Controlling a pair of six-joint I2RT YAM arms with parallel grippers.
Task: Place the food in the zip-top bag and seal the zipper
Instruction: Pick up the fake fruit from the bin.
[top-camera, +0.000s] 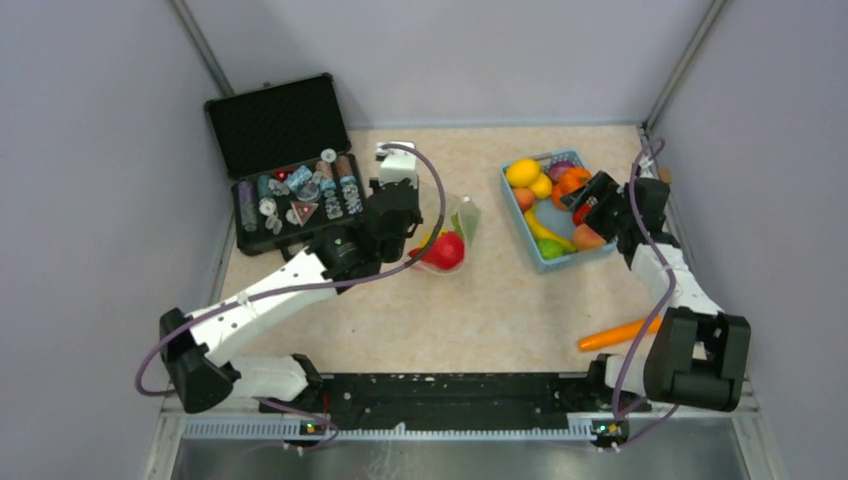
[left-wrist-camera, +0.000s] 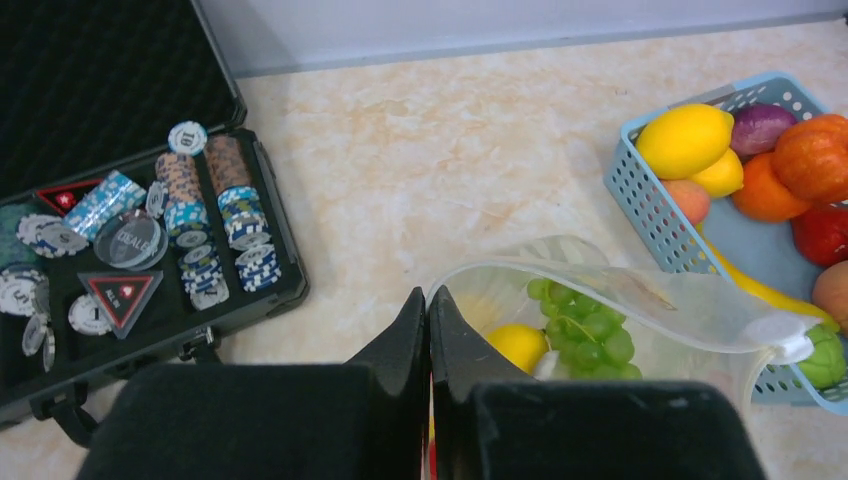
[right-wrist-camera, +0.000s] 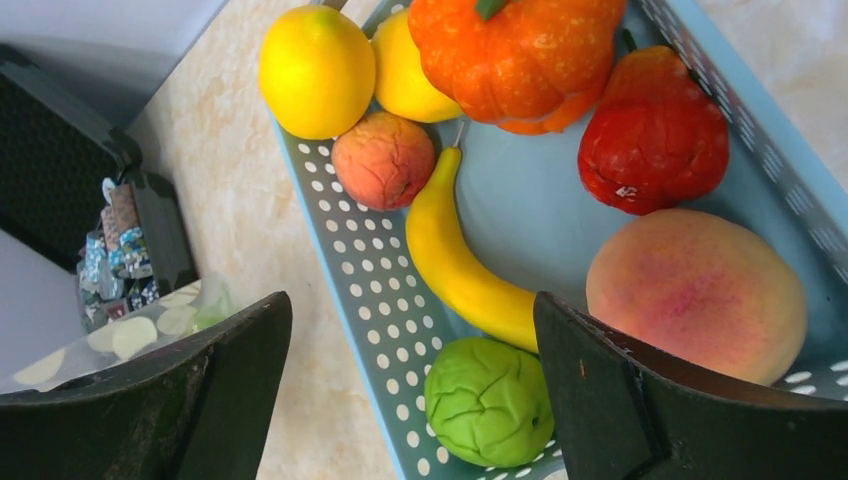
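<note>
The clear zip-top bag (top-camera: 452, 232) hangs from my left gripper over mid-table with its mouth held open. In the left wrist view the bag (left-wrist-camera: 690, 305) holds a yellow lemon (left-wrist-camera: 520, 345) and green grapes (left-wrist-camera: 585, 330); a red fruit (top-camera: 446, 250) shows in it from above. My left gripper (left-wrist-camera: 428, 298) is shut on the bag's rim at its near left corner, and it shows in the top view (top-camera: 420, 243). My right gripper (right-wrist-camera: 412, 310) is open and empty above the light-blue basket (right-wrist-camera: 345, 290), over a banana (right-wrist-camera: 450, 250) and a green fruit (right-wrist-camera: 488, 400). It shows from above at the basket's right side (top-camera: 592, 200).
The basket (top-camera: 512, 205) also holds a lemon (right-wrist-camera: 315, 70), an orange pumpkin (right-wrist-camera: 520, 50), a red pepper (right-wrist-camera: 655, 135) and peaches (right-wrist-camera: 695, 290). An orange carrot (top-camera: 618, 333) lies on the table near the right arm's base. An open black case (top-camera: 290, 190) of chips stands at back left.
</note>
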